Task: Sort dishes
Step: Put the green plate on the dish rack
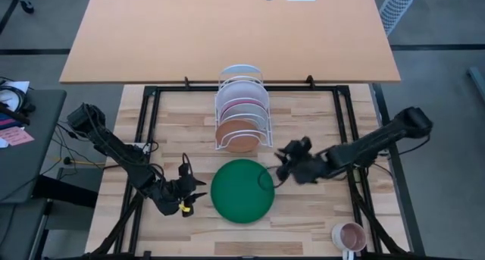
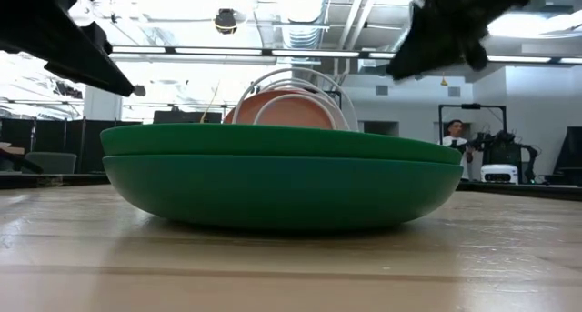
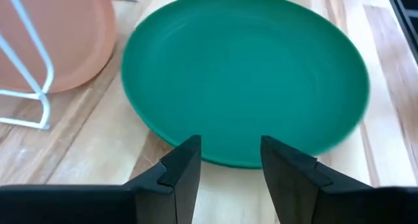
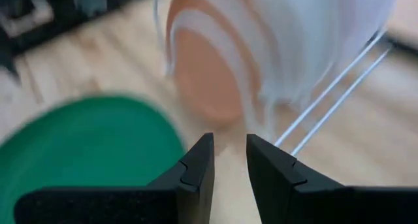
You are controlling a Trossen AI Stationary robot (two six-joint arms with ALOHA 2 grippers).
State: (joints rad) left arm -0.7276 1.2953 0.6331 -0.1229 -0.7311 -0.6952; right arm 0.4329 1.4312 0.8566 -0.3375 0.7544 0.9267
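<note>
The wooden table (image 1: 318, 214) carried everything, and the largest dishes on it, two stacked green plates (image 1: 242, 190), lay flat near the middle of its front edge, clear of both grippers. Behind the plates, toward the back edge, the white wire rack (image 1: 242, 112) stood upright with the other dishes set on edge in its slots: the white plate (image 1: 241, 87) toward the rear, the pink plate (image 1: 241, 104) ahead of it, and the brown plate (image 1: 237, 134) in the front slot, nearest the green plates. In the level view the brown plate (image 2: 289, 112) showed just above the upper green plate's rim. The left gripper (image 1: 189, 193) hung above the table just beside the left rim of the green plates, its fingers (image 3: 183, 175) parted a little with nothing between them, pointing at the plates. The right gripper (image 1: 282, 163) hung above the table by the plates' right rim, near the rack's front corner, its fingers (image 4: 199, 172) a narrow gap apart and empty. A small mug (image 1: 350, 236) stood at the table's front right corner, well apart from the rest.
</note>
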